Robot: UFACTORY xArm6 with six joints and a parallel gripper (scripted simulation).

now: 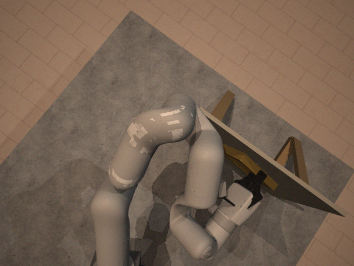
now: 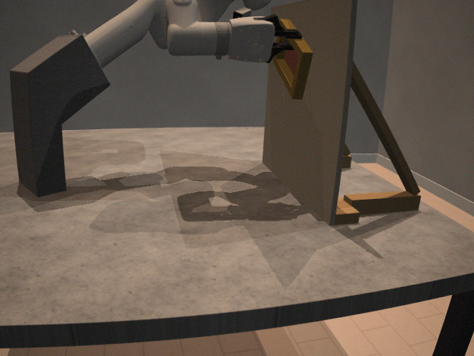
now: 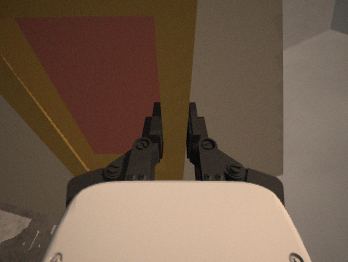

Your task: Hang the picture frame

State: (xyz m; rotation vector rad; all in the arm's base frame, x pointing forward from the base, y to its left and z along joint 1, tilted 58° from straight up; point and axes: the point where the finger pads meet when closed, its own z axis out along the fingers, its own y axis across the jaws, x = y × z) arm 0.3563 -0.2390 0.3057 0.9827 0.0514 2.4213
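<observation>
The picture frame point(image 2: 292, 57) is yellow-brown with a red panel point(image 3: 95, 75). It sits high against the upright tan board point(image 2: 310, 111). My gripper point(image 3: 174, 115) is shut on the frame's top rail, seen also from above point(image 1: 255, 177) and from the side point(image 2: 283, 36). In the top view the frame point(image 1: 246, 166) lies close along the board's front face point(image 1: 274, 168). The screw is hidden behind the frame in all views. I cannot tell whether the frame rests on it.
Two wooden braces point(image 1: 293, 154) point(image 1: 223, 105) prop the board from behind, with wooden feet point(image 2: 379, 202) on the table. A dark angled block, the arm's base mount point(image 2: 42, 111), stands at the left. The table's curved front edge point(image 2: 229, 321) is near the camera.
</observation>
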